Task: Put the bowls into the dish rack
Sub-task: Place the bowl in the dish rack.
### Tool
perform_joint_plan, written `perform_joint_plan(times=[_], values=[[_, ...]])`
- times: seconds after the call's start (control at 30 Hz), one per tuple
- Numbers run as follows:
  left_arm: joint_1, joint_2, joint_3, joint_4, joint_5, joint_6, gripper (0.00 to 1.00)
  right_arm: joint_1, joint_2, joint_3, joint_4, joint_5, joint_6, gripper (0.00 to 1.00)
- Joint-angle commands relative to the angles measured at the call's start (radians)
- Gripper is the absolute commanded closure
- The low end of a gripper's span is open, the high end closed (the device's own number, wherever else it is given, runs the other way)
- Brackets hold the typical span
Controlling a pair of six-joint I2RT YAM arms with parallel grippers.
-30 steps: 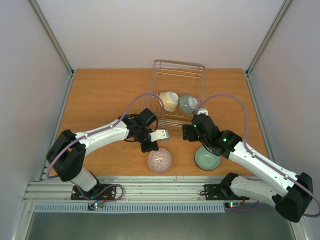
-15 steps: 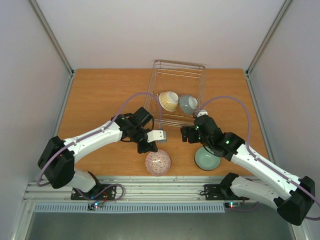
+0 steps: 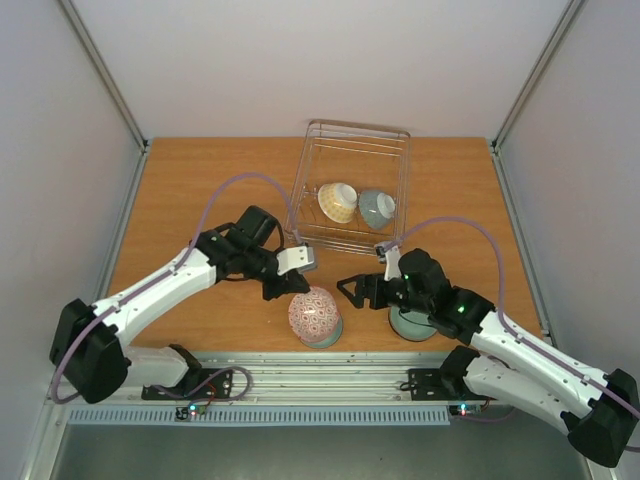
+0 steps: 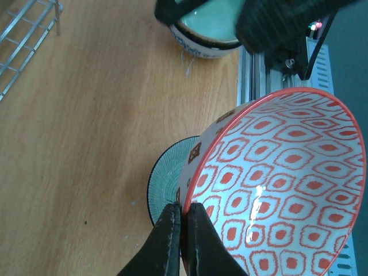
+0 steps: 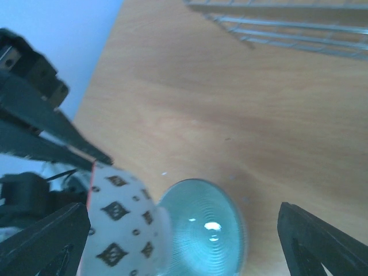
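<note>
My left gripper (image 3: pixel 303 291) is shut on the rim of a white bowl with a red pattern (image 3: pixel 313 313) and holds it tilted. In the left wrist view its fingers (image 4: pixel 170 230) pinch that rim (image 4: pixel 270 190). A teal bowl (image 4: pixel 165 185) sits on the table right under it. My right gripper (image 3: pixel 352 291) is open and empty just right of these bowls. A celadon bowl (image 3: pixel 412 323) stands under my right arm. The wire dish rack (image 3: pixel 352 150) holds a cream bowl (image 3: pixel 337 201) and a grey-blue bowl (image 3: pixel 376 208).
The rack's near edge (image 4: pixel 23 29) lies just behind both grippers. The table's front edge and a metal rail (image 3: pixel 300 375) are close in front of the tilted bowl. Bare wood (image 3: pixel 200 190) lies left of the rack.
My left gripper has tipped the red-patterned bowl up by its rim, uncovering the teal bowl under it. My right gripper has moved left and nearer, up to the bowls.
</note>
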Motion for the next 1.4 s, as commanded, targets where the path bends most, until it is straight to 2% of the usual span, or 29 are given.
perform_joint_plan(times=[0.0,0.2,0.6,0.8,1.13,1.27,1.37], values=[[0.017,-0.073,-0.025,0.145,0.031,-0.062,1.0,0.05,0.012,-0.01,0.138,-0.117,0.092,0.09],[0.063,-0.095,-0.032,0.162,0.075,-0.085,0.99,0.094,0.013,-0.029,0.197,-0.125,0.123,0.09],[0.172,-0.093,-0.012,0.113,0.255,-0.078,1.0,0.167,0.067,-0.094,0.336,-0.112,0.145,0.09],[0.183,-0.071,-0.002,0.077,0.309,-0.05,1.0,0.175,0.106,-0.116,0.456,-0.113,0.137,0.09],[0.184,-0.07,-0.001,0.068,0.318,-0.037,1.0,0.191,0.157,-0.138,0.577,-0.12,0.178,0.1],[0.184,-0.073,-0.003,0.074,0.311,-0.041,1.0,0.2,0.173,-0.15,0.619,-0.121,0.202,0.13],[0.184,-0.076,-0.004,0.075,0.311,-0.043,1.0,0.209,0.179,-0.152,0.635,-0.117,0.21,0.22]])
